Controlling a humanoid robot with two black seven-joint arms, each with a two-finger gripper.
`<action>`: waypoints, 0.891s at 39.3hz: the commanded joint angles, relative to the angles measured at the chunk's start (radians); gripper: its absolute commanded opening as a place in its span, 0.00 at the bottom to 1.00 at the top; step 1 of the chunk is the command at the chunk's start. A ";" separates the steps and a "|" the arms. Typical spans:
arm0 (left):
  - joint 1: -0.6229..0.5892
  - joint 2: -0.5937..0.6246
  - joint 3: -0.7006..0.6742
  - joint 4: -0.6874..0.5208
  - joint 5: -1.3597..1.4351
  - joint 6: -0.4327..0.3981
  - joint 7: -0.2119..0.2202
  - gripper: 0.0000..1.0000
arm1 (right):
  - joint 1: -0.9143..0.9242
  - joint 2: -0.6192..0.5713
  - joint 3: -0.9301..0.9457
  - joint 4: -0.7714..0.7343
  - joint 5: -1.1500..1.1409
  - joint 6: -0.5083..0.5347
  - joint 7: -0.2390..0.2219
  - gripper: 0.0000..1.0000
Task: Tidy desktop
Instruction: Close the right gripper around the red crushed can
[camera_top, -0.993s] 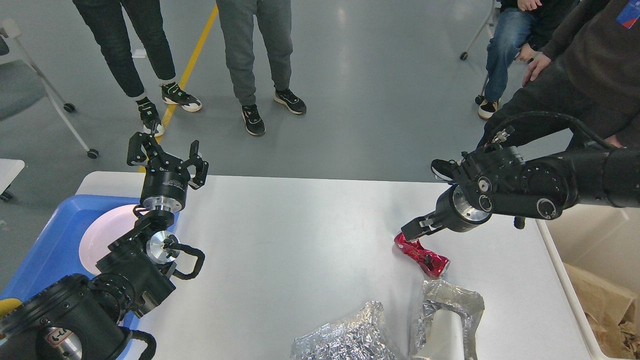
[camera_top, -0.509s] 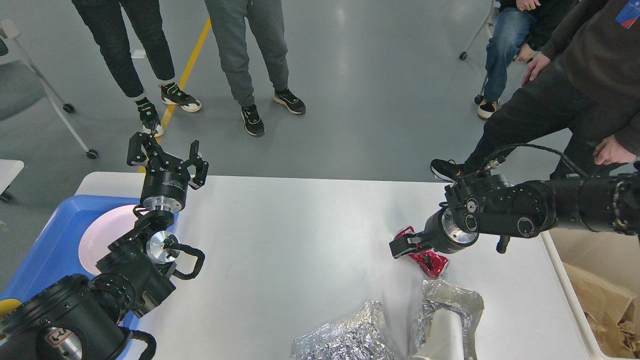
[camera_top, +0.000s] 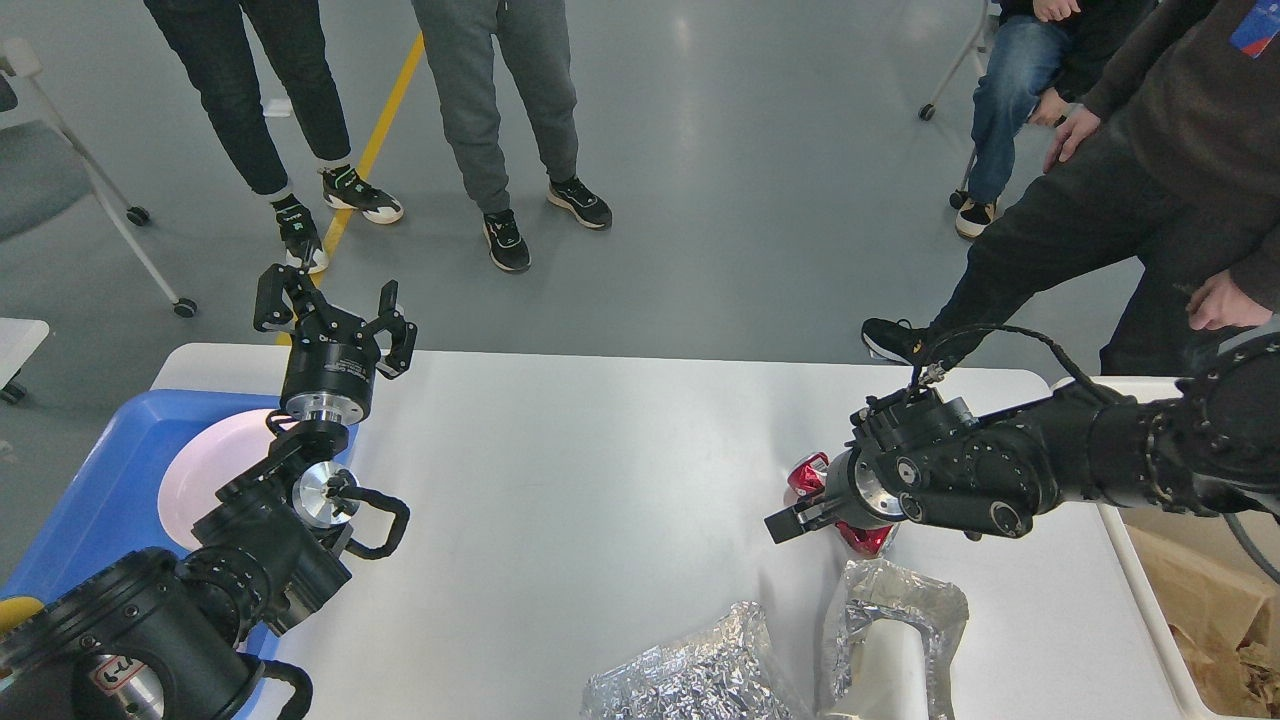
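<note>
The white desktop (camera_top: 600, 470) fills the middle of the head view. A crushed red can (camera_top: 808, 474) lies on its right part, mostly covered by my right gripper (camera_top: 797, 506), which sits low right over it. One dark finger (camera_top: 790, 522) juts out to the can's near left; the other finger is hidden, so its state is unclear. My left gripper (camera_top: 330, 308) is raised above the desktop's far left corner, fingers spread and empty.
Two crumpled foil pieces (camera_top: 690, 672) (camera_top: 895, 635) lie at the near edge. A blue tray (camera_top: 100, 490) with a pink plate (camera_top: 205, 470) stands at the left. A cream bin (camera_top: 1130, 540) with brown paper is at the right. People stand beyond the table.
My right arm has come down and nearer, bringing its gripper from beside the red can to right over it. The left arm has not moved.
</note>
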 joint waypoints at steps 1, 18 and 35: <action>0.000 0.000 0.000 0.000 0.001 0.000 0.000 0.97 | -0.021 0.008 -0.005 -0.008 -0.052 -0.018 -0.002 1.00; 0.000 0.000 0.000 0.000 0.001 0.000 -0.001 0.97 | -0.031 0.010 -0.034 -0.067 -0.143 -0.027 -0.003 1.00; 0.000 0.000 0.000 0.000 0.001 0.000 0.000 0.97 | -0.058 0.011 -0.055 -0.100 -0.140 -0.029 -0.008 1.00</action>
